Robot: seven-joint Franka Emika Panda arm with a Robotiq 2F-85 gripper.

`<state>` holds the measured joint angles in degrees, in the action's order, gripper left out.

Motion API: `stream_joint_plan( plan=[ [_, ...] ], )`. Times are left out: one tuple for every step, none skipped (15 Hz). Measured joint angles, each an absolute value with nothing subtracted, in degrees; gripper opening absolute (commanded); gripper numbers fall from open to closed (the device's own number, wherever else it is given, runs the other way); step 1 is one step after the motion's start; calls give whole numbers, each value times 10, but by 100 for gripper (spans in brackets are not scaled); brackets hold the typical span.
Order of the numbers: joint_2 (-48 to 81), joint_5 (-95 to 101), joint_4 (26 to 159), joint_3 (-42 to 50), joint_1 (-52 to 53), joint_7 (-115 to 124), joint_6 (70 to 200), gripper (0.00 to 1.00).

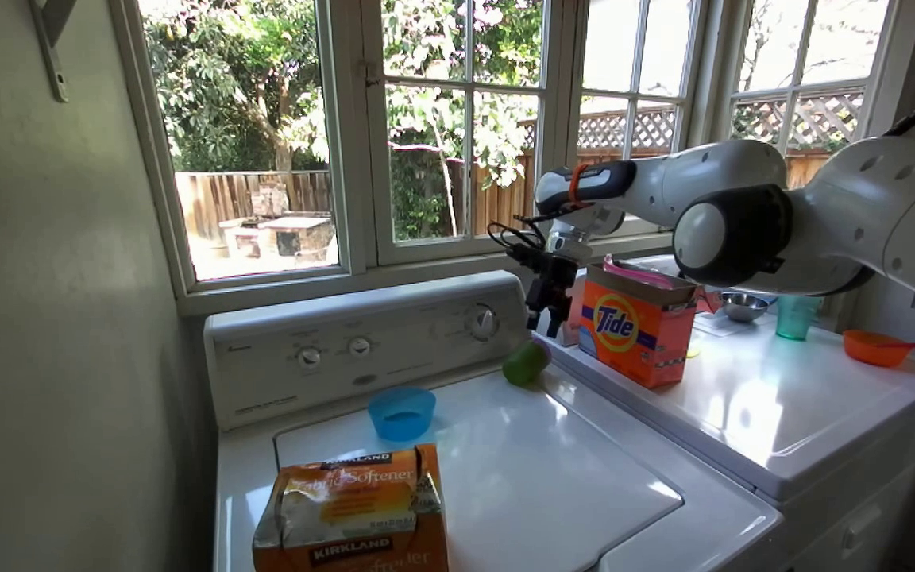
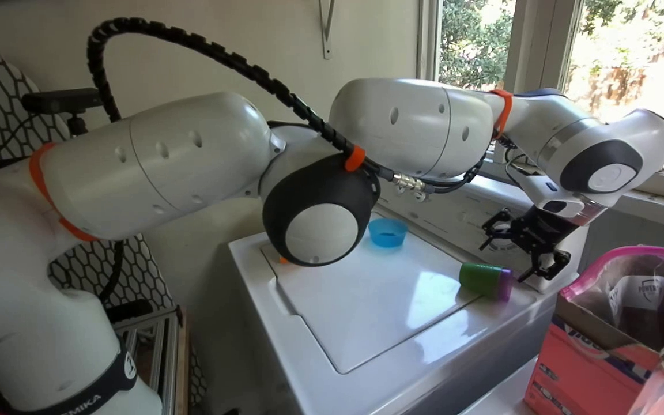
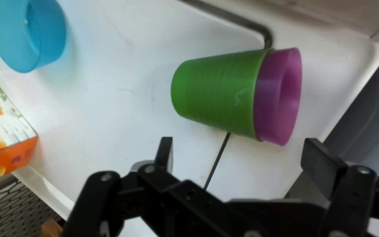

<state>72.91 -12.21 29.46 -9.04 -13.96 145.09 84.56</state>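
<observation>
wrist view: the gripper [image 3: 242, 157] hangs at the bottom of the frame, jaws spread wide with nothing in them, just short of a green tumbler [image 3: 214, 93] right of upper centre, which lies on its side with a purple tumbler [image 3: 278, 98] nested in it, mouth to the right. this looks like lining up for a grasp; a grip would call for coming lower and forward until the pair sits between the jaws, and the round sides might roll. both lie across the edge of the white washer lid [image 3: 110, 108]. a blue bowl [image 3: 49, 33] at upper left and a kirkland fabric softener box [image 3: 8, 138] at left are cut off by the frame, as is the tide box [image 2: 591, 369] at lower right in an exterior view. the purple tumbler's inside is mostly hidden, and the jaws' height is hard to judge.
</observation>
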Motion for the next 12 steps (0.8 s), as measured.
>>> stream_joint_plan(
  plan=[
    [729, -126, 295, -90, -143, 1467, 855, 100],
    [729, -127, 295, -90, -145, 1480, 859, 100],
    [730, -127, 295, -90, -145, 1492, 861, 100],
    [731, -128, 295, -91, -144, 1501, 861, 100],
    [733, -129, 295, -93, -143, 1510, 861, 100],
    [735, -132, 296, -97, -142, 1516, 861, 100],
    [738, -135, 298, -101, -142, 1522, 861, 100],
    [740, -140, 300, -105, -142, 1526, 861, 100],
    [743, -144, 301, -109, -142, 1529, 860, 100],
    [745, -148, 301, -112, -143, 1532, 860, 100],
    [748, -150, 301, -115, -143, 1535, 860, 100],
    [750, -153, 302, -118, -143, 1539, 860, 100]
  ],
)
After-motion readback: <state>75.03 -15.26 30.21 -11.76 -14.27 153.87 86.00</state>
